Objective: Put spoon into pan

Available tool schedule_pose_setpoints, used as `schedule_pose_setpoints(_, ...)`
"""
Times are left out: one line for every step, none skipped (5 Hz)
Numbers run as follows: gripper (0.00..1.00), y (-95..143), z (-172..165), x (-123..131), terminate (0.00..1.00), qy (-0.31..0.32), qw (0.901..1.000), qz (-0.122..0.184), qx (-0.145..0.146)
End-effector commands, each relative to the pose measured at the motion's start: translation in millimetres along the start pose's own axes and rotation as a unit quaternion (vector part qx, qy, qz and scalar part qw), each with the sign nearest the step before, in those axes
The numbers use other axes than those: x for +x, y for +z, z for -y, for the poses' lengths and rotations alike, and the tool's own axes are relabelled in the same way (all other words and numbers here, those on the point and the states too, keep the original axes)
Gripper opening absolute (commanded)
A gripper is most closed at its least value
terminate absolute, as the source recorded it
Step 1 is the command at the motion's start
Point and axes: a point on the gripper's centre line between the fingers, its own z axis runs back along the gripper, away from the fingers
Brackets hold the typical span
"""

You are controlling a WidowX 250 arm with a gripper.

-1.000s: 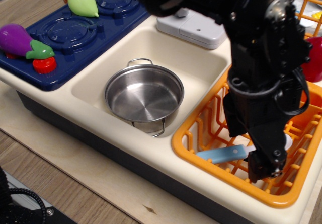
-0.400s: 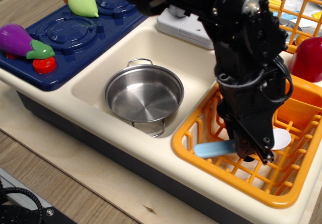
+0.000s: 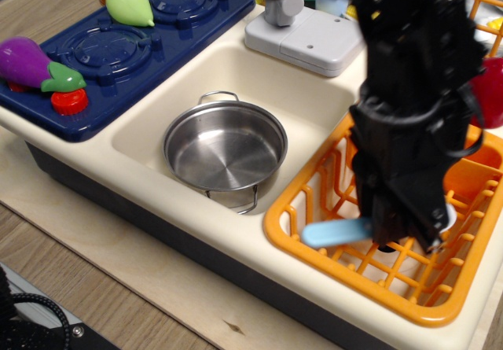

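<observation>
The spoon (image 3: 336, 230) lies in the orange dish rack (image 3: 284, 208), its light-blue handle pointing left. A bit of its white bowl (image 3: 449, 218) shows to the right of the arm. My gripper (image 3: 402, 236) is down in the rack, directly over the middle of the spoon, with its black fingers on either side of it. The fingers are dark and blurred, but they are closed on the spoon. The pan (image 3: 225, 146), shiny steel with two wire loop handles, stands empty in the cream sink (image 3: 306, 98), to the left of the rack.
A blue toy stove (image 3: 126, 47) at the left carries a green pear (image 3: 130, 4), a purple eggplant (image 3: 27, 63) and a red knob (image 3: 69, 102). A grey faucet block (image 3: 310, 39) stands behind the sink. A red object (image 3: 489, 90) is at the right edge.
My gripper was already over the spoon and has barely moved. The spoon has barely moved. The pan has not moved.
</observation>
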Motion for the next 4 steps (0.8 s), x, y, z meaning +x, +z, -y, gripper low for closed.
schedule_pose_setpoints(0.0,42,-3,18,0.0,0.007,0.9996,0.017,0.023)
schedule_pose_setpoints(0.0,56,-8,12,0.0,0.005,0.9989,0.01,0.046)
schedule_pose_setpoints(0.0,70,-33,-5,0.0,-0.005,0.9972,0.014,0.073)
schedule_pose_setpoints(0.0,74,-64,-22,0.0,-0.022,0.9967,0.026,0.074)
